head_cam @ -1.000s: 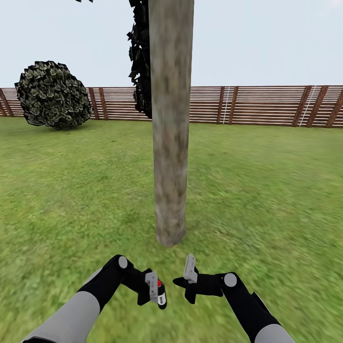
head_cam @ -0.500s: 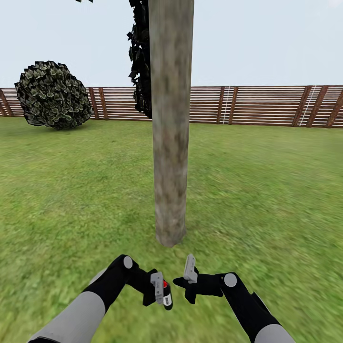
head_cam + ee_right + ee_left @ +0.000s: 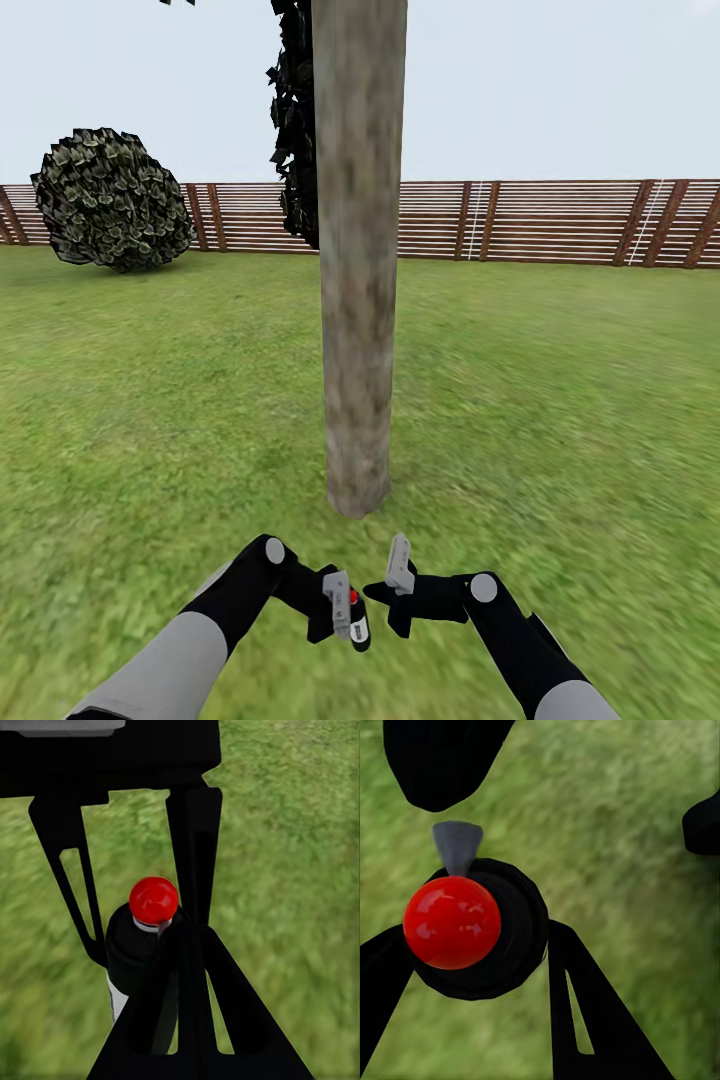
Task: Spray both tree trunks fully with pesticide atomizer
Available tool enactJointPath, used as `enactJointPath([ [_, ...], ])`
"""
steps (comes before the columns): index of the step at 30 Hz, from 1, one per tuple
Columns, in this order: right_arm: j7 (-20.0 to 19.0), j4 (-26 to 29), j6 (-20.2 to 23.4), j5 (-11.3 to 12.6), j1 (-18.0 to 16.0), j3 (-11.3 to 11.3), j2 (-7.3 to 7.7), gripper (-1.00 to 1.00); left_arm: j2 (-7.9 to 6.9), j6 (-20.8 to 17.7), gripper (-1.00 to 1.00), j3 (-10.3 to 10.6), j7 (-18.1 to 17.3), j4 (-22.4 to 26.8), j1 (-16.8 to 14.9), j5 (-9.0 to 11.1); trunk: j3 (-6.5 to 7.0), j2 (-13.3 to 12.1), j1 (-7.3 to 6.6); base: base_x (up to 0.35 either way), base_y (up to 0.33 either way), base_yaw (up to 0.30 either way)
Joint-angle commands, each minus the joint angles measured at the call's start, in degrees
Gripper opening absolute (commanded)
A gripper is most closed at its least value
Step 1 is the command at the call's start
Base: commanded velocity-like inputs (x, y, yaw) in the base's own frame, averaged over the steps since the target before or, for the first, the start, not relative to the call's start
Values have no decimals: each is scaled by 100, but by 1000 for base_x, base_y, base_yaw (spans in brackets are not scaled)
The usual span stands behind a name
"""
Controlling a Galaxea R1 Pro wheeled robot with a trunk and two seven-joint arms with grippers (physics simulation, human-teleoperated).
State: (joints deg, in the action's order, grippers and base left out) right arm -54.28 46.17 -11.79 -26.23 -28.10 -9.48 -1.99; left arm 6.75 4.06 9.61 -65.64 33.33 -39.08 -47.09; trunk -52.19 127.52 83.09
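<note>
While green lawn (image 3: 560, 400) runs blurred to a slatted reddish fence (image 3: 560, 220), a mottled pale tree trunk (image 3: 358, 300) stands just ahead. Left gripper (image 3: 345, 617) is clamped on the glossy red-topped atomizer (image 3: 354, 610) low over grass. Right gripper (image 3: 398, 578), beside it, holds nothing; its spread is unclear.

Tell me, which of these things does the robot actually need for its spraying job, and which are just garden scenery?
Needed for the job:
- pesticide atomizer, held in the left gripper
- tree trunk straight ahead
- right gripper, empty

Just scenery:
- round bush
- wooden fence
- grass lawn
</note>
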Motion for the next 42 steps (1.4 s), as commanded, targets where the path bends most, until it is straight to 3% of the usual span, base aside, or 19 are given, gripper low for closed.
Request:
enactJointPath([
  [1, -4, 6, -42, -58, -2, 7, -3, -100, 2, 42, -100, -3, -11, 7, -1, -37, -5, 2, -1, 0, 0, 0],
  [42, -4, 8, -35, -58, -2, 7, -4, -100, 99, 42, -100, -3, -11, 149, 5, -28, -5, 2, -1, 0, 0, 0],
])
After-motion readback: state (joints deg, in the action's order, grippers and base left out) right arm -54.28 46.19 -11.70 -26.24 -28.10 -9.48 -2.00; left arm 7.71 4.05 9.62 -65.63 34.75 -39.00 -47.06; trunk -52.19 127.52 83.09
